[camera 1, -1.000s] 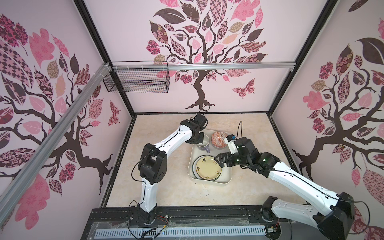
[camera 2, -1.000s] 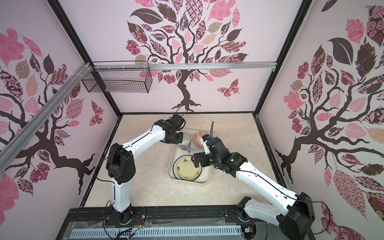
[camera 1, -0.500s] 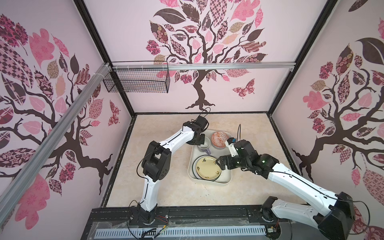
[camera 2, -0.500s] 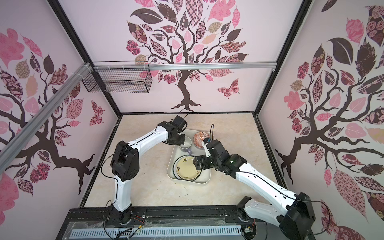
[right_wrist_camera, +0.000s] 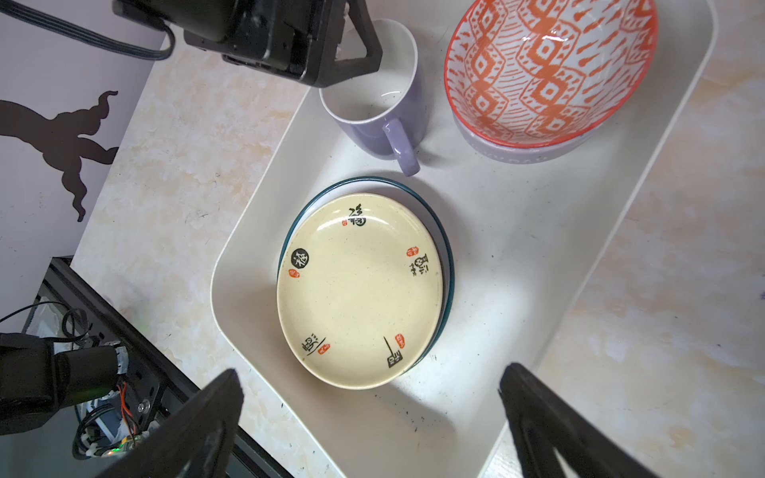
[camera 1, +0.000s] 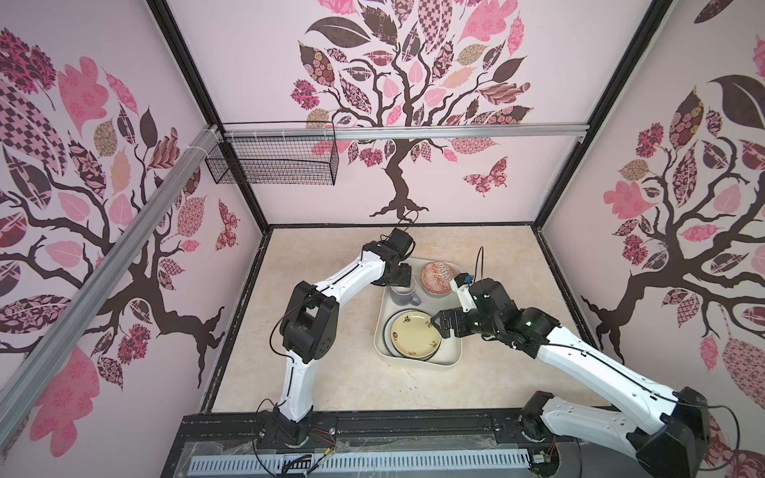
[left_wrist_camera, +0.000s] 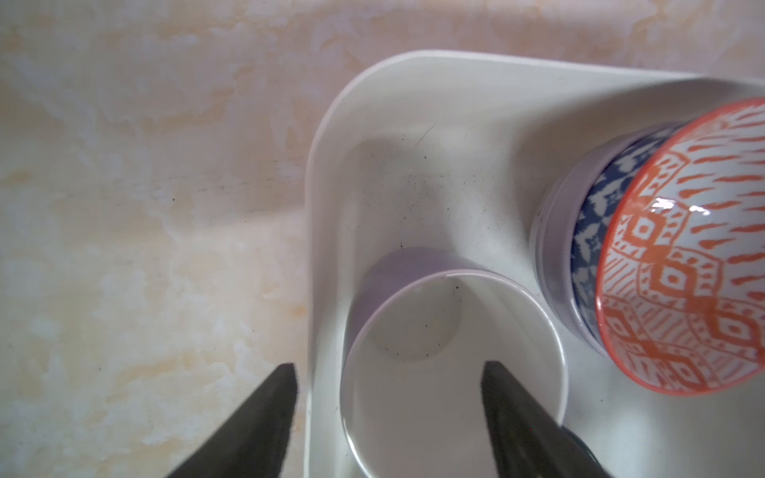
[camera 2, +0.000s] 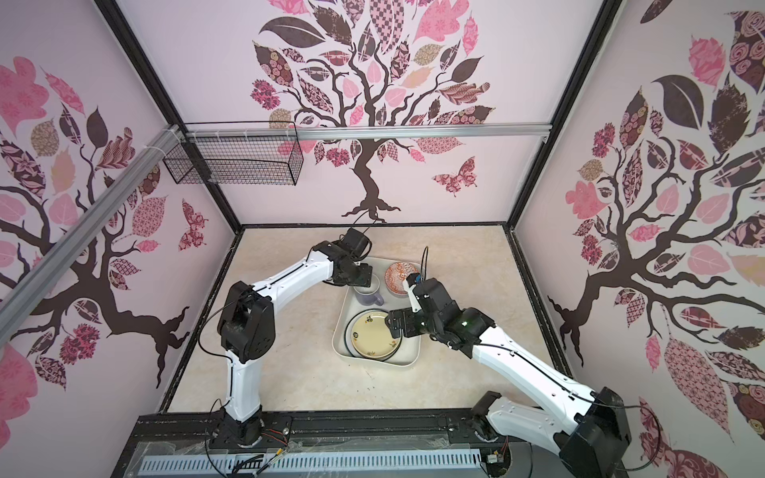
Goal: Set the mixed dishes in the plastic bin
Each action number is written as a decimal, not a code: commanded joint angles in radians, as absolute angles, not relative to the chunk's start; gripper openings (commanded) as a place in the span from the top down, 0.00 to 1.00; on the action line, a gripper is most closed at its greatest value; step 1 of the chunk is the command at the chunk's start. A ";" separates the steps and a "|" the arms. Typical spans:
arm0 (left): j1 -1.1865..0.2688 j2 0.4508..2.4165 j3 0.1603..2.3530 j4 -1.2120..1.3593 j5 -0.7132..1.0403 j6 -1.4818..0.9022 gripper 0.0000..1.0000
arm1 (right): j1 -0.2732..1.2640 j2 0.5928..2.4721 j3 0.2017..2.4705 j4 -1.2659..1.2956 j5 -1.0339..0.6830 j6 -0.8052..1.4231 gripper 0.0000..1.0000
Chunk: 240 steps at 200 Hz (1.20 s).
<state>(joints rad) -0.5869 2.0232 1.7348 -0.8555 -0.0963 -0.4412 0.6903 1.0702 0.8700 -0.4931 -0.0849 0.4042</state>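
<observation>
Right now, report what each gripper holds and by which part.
Nothing is held. The left gripper is open over the lavender mug; the right gripper is open above the cream plate.

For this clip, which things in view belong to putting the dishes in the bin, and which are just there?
Belongs to the job:
- plastic bin
- lavender mug, standing in the bin
- orange-patterned bowl, nested in the lavender bowl
- cream lettered plate, on top of the dark-rimmed plate

Just there:
- black wire basket, hung up on the wall rail
</observation>
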 commanded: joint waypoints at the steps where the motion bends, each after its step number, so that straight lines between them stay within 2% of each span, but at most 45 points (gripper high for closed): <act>1: -0.579 1.906 1.676 -0.848 -0.141 -0.429 0.05 | 0.688 1.059 0.896 -0.510 -0.048 0.407 0.00; 4: -0.578 1.889 1.668 -0.844 -0.150 -0.429 0.02 | 0.688 1.058 0.897 -0.511 -0.042 0.406 0.00; 22: -0.578 1.761 1.546 -0.760 -0.249 -0.431 0.02 | 0.688 1.060 0.899 -0.522 0.012 0.405 0.00; 39: -0.567 1.617 1.332 -0.613 -0.379 -0.414 0.02 | 0.687 1.064 0.897 -0.545 0.066 0.403 0.01; 71: -0.498 1.369 0.963 -0.356 -0.472 -0.379 0.02 | 0.688 1.076 0.898 -0.618 0.114 0.415 0.01; 92: -0.475 1.218 0.718 -0.143 -0.619 -0.306 0.02 | 0.687 1.058 0.880 -0.632 0.145 0.416 0.00; 131: -0.444 1.020 0.521 0.013 -0.768 -0.209 0.02 | 0.688 1.047 0.847 -0.647 0.314 0.461 0.01; 157: -0.413 0.987 0.456 0.117 -0.773 -0.131 0.02 | 0.670 1.081 0.813 -0.647 0.461 0.528 0.01; 180: -0.349 0.987 0.427 0.171 -0.674 -0.124 0.02 | 0.619 1.064 0.762 -0.586 0.548 0.571 0.00; 210: -0.236 1.010 0.402 0.256 -0.565 -0.133 0.02 | 0.537 0.972 0.586 -0.190 0.486 0.344 0.01; 240: -0.101 1.060 0.350 0.368 -0.461 -0.161 0.02 | 0.518 0.930 0.425 0.189 0.550 0.167 0.00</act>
<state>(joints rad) -0.1780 1.0256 0.4038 0.2413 -0.5690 -0.1505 0.5365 0.9565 0.4969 -0.2054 0.4870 0.3504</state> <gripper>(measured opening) 0.980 0.994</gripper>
